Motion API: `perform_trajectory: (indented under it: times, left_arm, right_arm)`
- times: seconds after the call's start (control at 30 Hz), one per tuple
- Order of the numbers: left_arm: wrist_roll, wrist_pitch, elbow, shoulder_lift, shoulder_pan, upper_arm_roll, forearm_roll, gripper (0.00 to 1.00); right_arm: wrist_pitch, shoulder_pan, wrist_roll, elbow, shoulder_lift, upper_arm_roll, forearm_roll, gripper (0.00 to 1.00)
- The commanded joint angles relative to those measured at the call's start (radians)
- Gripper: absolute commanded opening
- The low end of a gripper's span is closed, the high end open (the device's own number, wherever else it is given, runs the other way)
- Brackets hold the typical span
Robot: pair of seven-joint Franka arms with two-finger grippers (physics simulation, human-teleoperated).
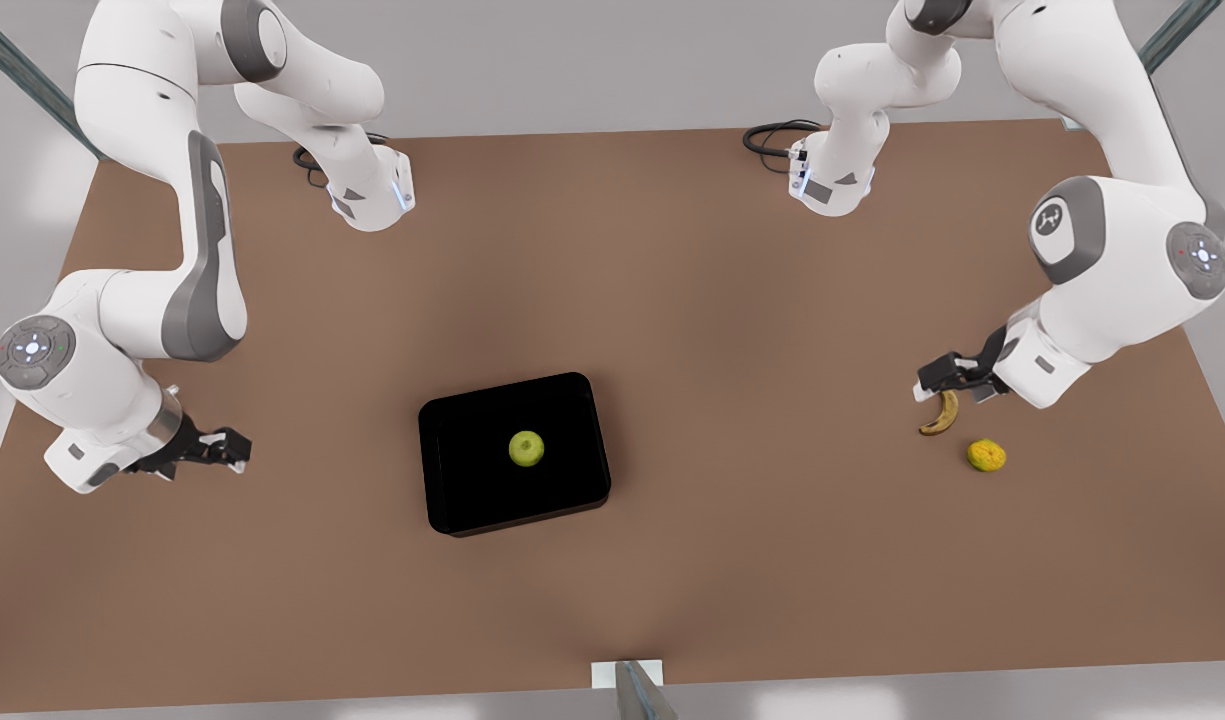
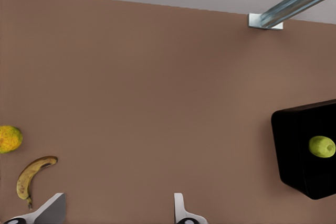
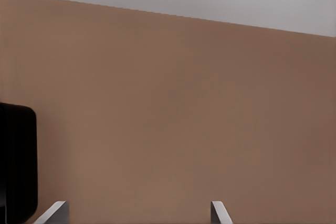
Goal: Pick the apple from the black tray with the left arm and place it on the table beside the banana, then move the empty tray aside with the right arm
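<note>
- Front view: the small round green apple (image 1: 526, 448) sits loose near the middle of the shallow black rectangular tray (image 1: 452, 498), which lies flat on the brown counter (image 1: 672, 300). Off on the front view's right, the curved, brown-spotted yellow banana (image 1: 939, 412) lies close to a yellow-orange round fruit (image 1: 986, 455), and the left pincer (image 1: 930, 381) hovers just over the banana's upper end, empty. The right pincer (image 1: 232, 446) waits on the front view's left, well apart from the tray, also empty.
- Left wrist view: fingertips (image 2: 52, 208) stand wide apart, nothing between them; banana (image 2: 30, 176) close by, tray and apple (image 2: 322, 146) well off.
- Right wrist view: fingertips (image 3: 55, 212) likewise spread wide, gripping nothing, with a rounded corner of the tray (image 3: 21, 161) at the edge.
- Handling, my call: the apple looks firm, smooth and light, so it could roll (round things do) — take it across its widest middle, from above. The tray looks stiff; a rim grasp or a push on its wall should shift it.
</note>
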State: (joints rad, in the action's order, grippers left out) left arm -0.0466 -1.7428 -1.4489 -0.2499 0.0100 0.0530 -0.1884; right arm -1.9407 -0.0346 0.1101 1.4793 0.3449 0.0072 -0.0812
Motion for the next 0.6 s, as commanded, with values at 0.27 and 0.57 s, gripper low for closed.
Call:
perform_trajectory:
  times: [0.27,0.57]
  left_arm:
    - [-0.42,-0.061,0.081,-0.069,0.475,0.005,0.168,1.0]
    - [-1.236,-0.242,0.374,-0.531,0.826,-0.004,0.366,1.0]
  right_arm:
    - [-0.086,0.009,0.069,-0.163,0.287,-0.001,-0.002,1.0]
    - [0.091,0.015,0.062,-0.177,0.121,0.002,0.001,1.0]
